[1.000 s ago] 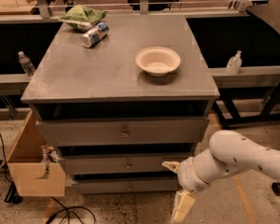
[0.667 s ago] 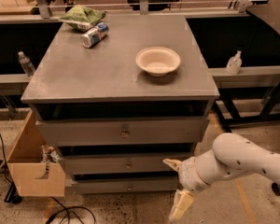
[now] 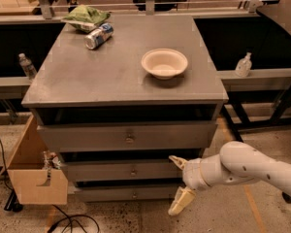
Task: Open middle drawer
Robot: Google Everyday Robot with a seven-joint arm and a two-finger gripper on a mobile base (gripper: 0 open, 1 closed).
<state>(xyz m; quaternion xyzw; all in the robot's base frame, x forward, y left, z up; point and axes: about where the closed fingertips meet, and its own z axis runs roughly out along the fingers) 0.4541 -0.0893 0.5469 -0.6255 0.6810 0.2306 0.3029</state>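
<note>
1. Middle drawer (image 3: 102,172) is the medium grey front of three in the cabinet, low in the camera view, with a small round knob (image 3: 133,171) at its centre; it lies about flush with the fronts above and below it, and a dark gap runs along its top edge
2. My end effector (image 3: 179,181) hangs at the right end of that front, wide open and holding nothing; the upper finger (image 3: 176,160) points at the drawer's top right corner, and the lower finger (image 3: 182,200) slants down towards the floor, in front of the right end of the bottom drawer (image 3: 106,194)
3. My white arm (image 3: 252,169) comes in from the right edge, well clear of the knob
4. To the left of the cabinet a cardboard box (image 3: 36,186) leans on the floor, with a dark cable (image 3: 72,222) curling just beside it
5. Above sits the top drawer (image 3: 87,137), the tallest front, with a bigger knob
6. On the grey worktop (image 3: 102,76) a pale bowl (image 3: 164,63) stands upright, right of centre
7. Farther back on the left a can (image 3: 98,36) lies on its side, touching a green bag (image 3: 86,16) at the rear edge
8. Beyond, a water bottle (image 3: 26,66) stands on a ledge at the left, and a pump bottle (image 3: 243,65) on the ledge at the right
</note>
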